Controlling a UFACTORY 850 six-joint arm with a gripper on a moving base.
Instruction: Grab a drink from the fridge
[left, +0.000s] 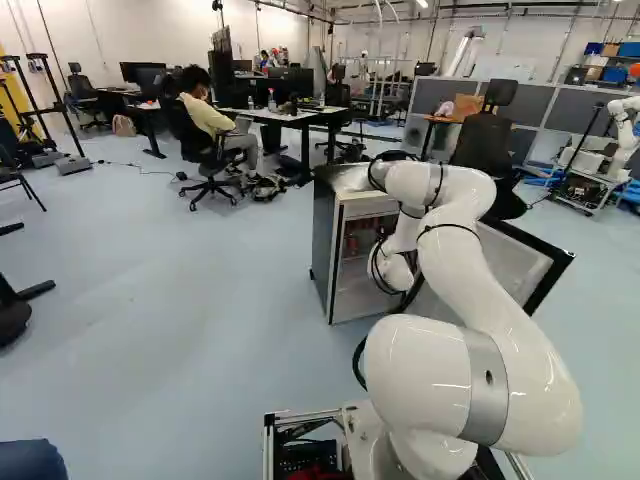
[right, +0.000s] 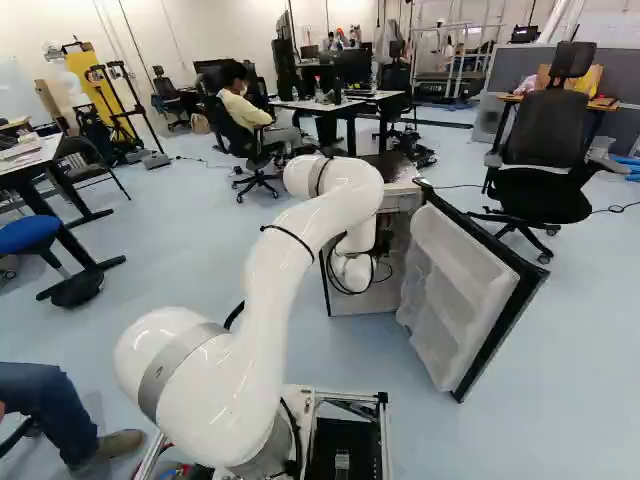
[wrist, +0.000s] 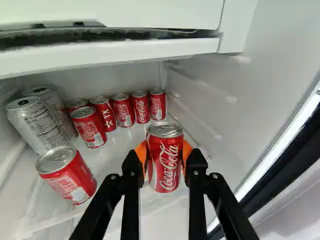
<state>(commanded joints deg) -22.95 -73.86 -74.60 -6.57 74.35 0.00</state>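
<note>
Snugly, the can (wrist: 166, 167) sits gripped in the claw (wrist: 166, 154).

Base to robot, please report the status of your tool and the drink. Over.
Tool shut on red can. Can inside fridge; lifted or not, cannot tell. Other cans stand apart from it; door open.

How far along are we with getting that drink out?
Done: the fridge door stands open and the gripper is inside the fridge. In hand: a red can, held between the orange pads, one on each side. Left: drawing it out past the doorway. I can't tell whether it is off the shelf yet.
</note>
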